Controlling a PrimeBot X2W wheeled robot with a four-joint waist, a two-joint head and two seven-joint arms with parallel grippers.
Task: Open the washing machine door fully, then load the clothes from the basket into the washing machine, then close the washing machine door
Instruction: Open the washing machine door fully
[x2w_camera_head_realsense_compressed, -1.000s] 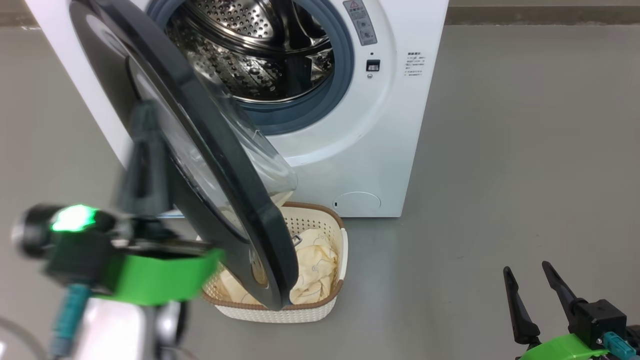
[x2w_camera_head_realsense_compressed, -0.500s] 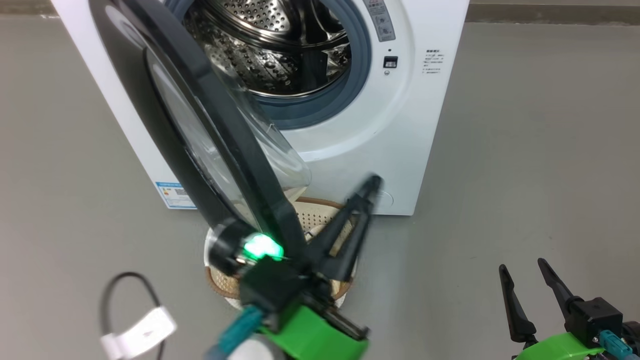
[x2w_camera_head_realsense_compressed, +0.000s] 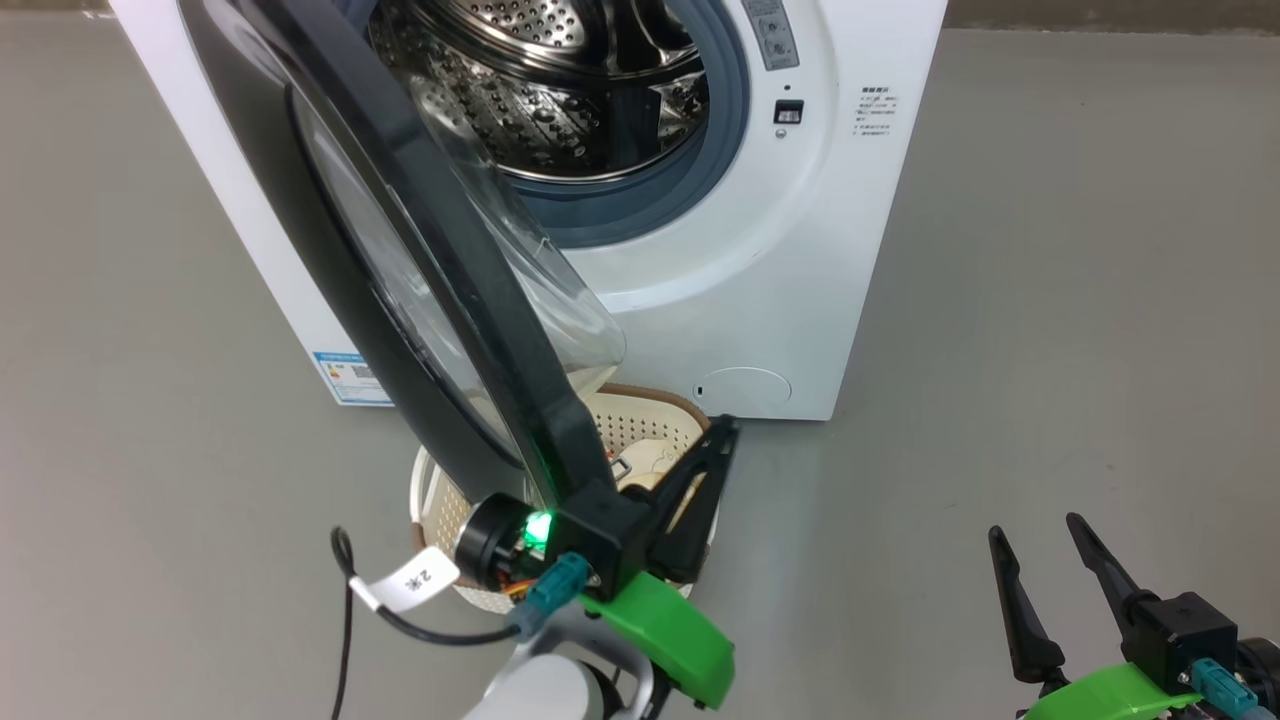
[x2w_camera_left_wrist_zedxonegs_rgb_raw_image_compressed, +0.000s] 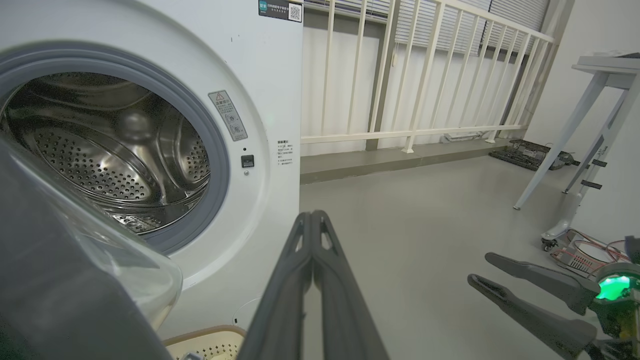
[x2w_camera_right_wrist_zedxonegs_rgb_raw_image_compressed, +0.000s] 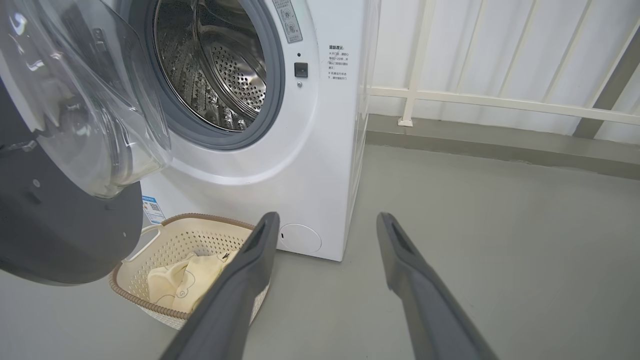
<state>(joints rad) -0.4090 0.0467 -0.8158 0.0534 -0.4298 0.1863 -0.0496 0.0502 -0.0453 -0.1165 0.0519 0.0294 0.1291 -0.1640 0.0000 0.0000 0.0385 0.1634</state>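
Note:
The white washing machine (x2w_camera_head_realsense_compressed: 800, 260) stands with its steel drum (x2w_camera_head_realsense_compressed: 540, 110) exposed. The washing machine door (x2w_camera_head_realsense_compressed: 450, 330), black-rimmed with a clear bowl window, is swung about halfway out and hangs over the basket (x2w_camera_head_realsense_compressed: 655, 412). Cream clothes (x2w_camera_right_wrist_zedxonegs_rgb_raw_image_compressed: 182, 285) lie in the basket (x2w_camera_right_wrist_zedxonegs_rgb_raw_image_compressed: 165, 245). My left gripper (x2w_camera_head_realsense_compressed: 727, 428) is shut with nothing in it, just past the door's lower edge, over the basket's right rim. In the left wrist view its fingers (x2w_camera_left_wrist_zedxonegs_rgb_raw_image_compressed: 311, 220) are pressed together and point just past the machine's right edge. My right gripper (x2w_camera_head_realsense_compressed: 1035, 530) is open and empty, low at the right above the floor.
Grey floor (x2w_camera_head_realsense_compressed: 1060, 300) stretches to the right of the machine. A white railing (x2w_camera_left_wrist_zedxonegs_rgb_raw_image_compressed: 425, 75) runs behind it, with a table leg (x2w_camera_left_wrist_zedxonegs_rgb_raw_image_compressed: 565, 135) and loose wires (x2w_camera_left_wrist_zedxonegs_rgb_raw_image_compressed: 580, 250) at the far right. A black cable with a white tag (x2w_camera_head_realsense_compressed: 412, 580) hangs from my left arm.
My left arm has swung from the door's outer left side around to its lower edge, over the basket. The head camera has shifted a little. The right gripper has stayed put.

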